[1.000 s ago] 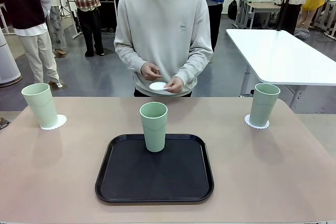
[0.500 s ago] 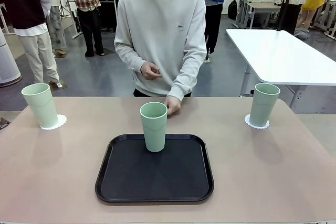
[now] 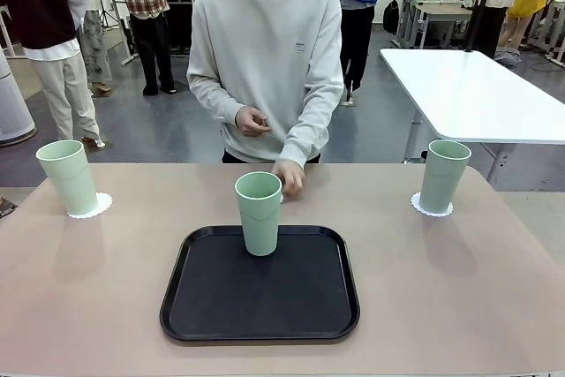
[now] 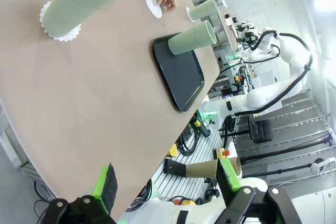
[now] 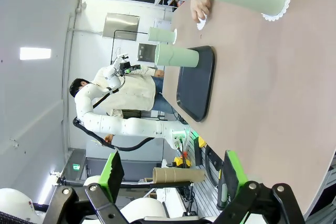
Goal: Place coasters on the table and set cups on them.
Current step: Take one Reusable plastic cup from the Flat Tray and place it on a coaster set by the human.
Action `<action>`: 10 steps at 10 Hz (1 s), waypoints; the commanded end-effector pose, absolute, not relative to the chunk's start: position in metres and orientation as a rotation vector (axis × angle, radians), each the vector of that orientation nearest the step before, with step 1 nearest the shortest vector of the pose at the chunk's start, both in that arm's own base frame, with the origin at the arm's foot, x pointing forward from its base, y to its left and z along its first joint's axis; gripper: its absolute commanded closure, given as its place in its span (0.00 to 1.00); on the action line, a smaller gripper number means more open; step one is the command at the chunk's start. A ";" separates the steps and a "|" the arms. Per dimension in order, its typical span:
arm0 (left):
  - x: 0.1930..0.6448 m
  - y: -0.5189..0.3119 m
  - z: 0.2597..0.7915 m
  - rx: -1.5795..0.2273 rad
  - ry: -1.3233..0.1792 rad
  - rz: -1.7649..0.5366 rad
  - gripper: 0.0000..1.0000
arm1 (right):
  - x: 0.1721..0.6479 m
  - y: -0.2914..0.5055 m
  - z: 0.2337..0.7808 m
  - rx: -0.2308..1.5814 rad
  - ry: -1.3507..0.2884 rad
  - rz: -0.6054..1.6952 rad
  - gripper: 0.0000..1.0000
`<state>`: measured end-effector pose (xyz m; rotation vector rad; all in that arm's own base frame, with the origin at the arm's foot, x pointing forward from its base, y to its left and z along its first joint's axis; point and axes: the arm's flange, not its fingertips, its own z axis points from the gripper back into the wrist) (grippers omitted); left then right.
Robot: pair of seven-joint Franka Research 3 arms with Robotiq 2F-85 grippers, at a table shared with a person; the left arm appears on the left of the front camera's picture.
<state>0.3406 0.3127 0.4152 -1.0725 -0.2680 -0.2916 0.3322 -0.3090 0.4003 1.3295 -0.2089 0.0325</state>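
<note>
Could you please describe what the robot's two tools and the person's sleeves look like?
The left tool and the right tool look alike: black angular linkages with pale bolt heads, each carrying two fingers capped by bright green pads. The person wears a pale grey sweatshirt with long, loose sleeves ending in cuffs.

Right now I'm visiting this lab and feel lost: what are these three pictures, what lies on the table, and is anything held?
One picture looks across the table from between two robot arms toward a person. The other two come from cameras on the arms' wrists, hence tilted; the green-padded prongs at the bottom are the left claw and right claw, both open and empty. The left cup and right cup stand on lacy coasters; a third cup stands on the black tray. The person's hand touches a third coaster on the table beyond it.
</note>
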 end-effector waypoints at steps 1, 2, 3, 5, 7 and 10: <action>0.339 0.313 0.417 -1.070 -0.274 -0.294 0.00 | 0.332 -0.308 0.401 1.335 -0.206 0.035 0.00; 0.339 0.313 0.417 -1.070 -0.274 -0.294 0.00 | 0.332 -0.308 0.401 1.335 -0.206 0.035 0.00; 0.339 0.313 0.417 -1.070 -0.274 -0.294 0.00 | 0.332 -0.308 0.401 1.335 -0.206 0.035 0.00; 0.339 0.313 0.417 -1.070 -0.274 -0.294 0.00 | 0.332 -0.308 0.401 1.335 -0.206 0.035 0.00; 0.339 0.313 0.417 -1.070 -0.274 -0.294 0.00 | 0.332 -0.308 0.401 1.335 -0.206 0.035 0.00; 0.339 0.313 0.417 -1.070 -0.274 -0.294 0.00 | 0.332 -0.308 0.401 1.335 -0.206 0.035 0.00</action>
